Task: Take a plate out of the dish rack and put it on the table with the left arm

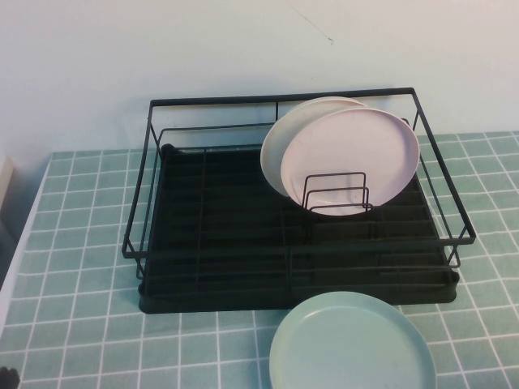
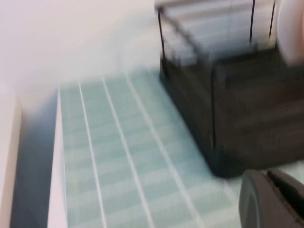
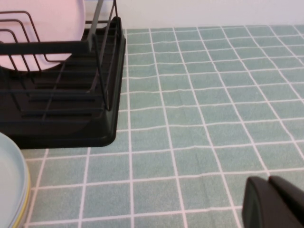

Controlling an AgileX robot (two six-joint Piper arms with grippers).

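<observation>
The pale pink plate point(image 1: 357, 158) stands on edge in the wire dividers at the right of the black dish rack point(image 1: 284, 251), in front of a cream-white plate point(image 1: 280, 146). Only the tip of my left gripper reaches into the high view, at the bottom left corner. My left gripper point(image 2: 267, 173) is shut and empty, low over the teal tiled table point(image 2: 118, 156), off the rack's left front corner point(image 2: 228, 156). My right gripper point(image 3: 269, 179) is shut and empty over the tiles to the right of the rack point(image 3: 71, 123). The pink plate also shows in the right wrist view point(image 3: 42, 23).
A pale mint-green plate point(image 1: 353, 344) lies flat on the table point(image 1: 81, 243) just in front of the rack's right half; it also shows in the right wrist view point(image 3: 9, 180). The table's left edge point(image 1: 20, 243) is near the rack. A white wall stands behind.
</observation>
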